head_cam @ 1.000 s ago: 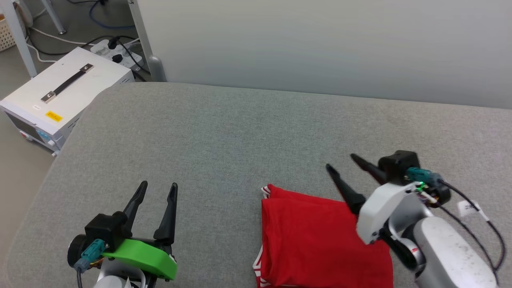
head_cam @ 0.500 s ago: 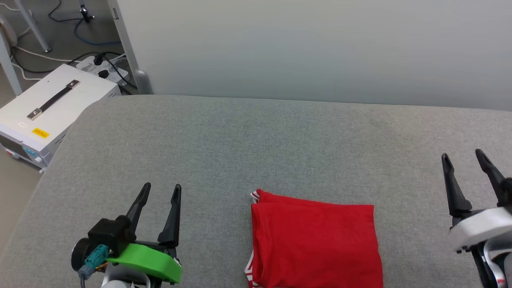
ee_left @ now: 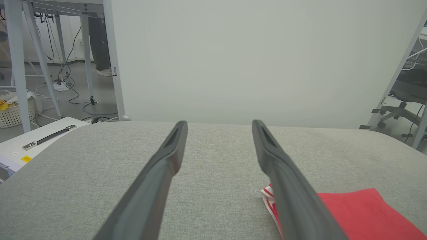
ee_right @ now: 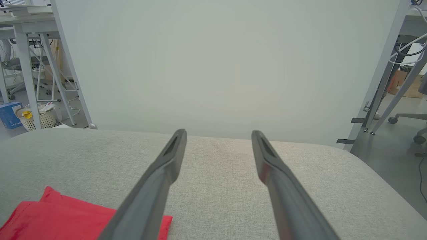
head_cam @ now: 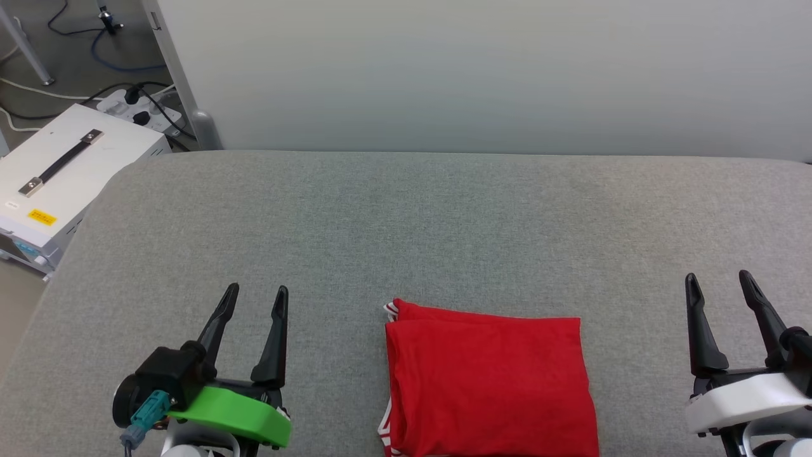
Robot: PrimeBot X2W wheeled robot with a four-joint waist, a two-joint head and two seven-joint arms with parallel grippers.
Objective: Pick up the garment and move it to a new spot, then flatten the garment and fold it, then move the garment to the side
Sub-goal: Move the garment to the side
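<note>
Garment: red folded jersey T-shirt (head_cam: 488, 381), red-white striped trim showing at its left edge. It lies flat on the grey fabric-covered desk (head_cam: 406, 216), at the near edge, between the 2 arms. Green-shelled left gripper (head_cam: 257, 292): fingers spread wide, nothing between them, over bare desk left of the T-shirt and apart from it. White-shelled right gripper (head_cam: 717, 277): fingers wide, empty, well right of the T-shirt. White box with black handle (head_cam: 57, 171) on the floor, off the desk's far-left corner.
</note>
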